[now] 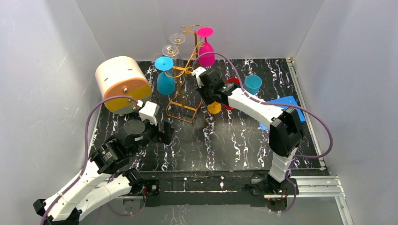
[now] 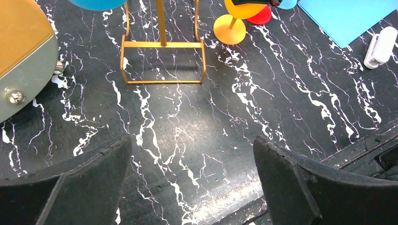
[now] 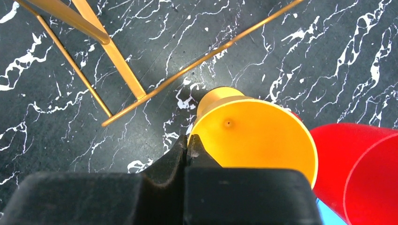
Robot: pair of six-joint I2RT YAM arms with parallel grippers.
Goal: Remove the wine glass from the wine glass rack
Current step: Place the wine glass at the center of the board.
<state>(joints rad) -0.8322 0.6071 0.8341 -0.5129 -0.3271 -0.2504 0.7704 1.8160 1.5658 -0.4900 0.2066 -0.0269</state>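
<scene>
The right gripper [image 3: 188, 140] is pinched tight on the rim of a yellow plastic wine glass [image 3: 253, 136]. The glass stands upright, off the tall golden wire wine glass rack [image 2: 163, 45] and just beside its rectangular base, with a red plastic cup [image 3: 356, 159] close by. The left gripper [image 2: 192, 154] hangs spread wide, holding nothing, over the black white-veined tabletop [image 2: 197, 122] near that base.

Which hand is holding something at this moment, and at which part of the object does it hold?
The right hand pinches the yellow plastic wine glass by the rim of its bowl. The left hand, wide open, holds nothing.
</scene>
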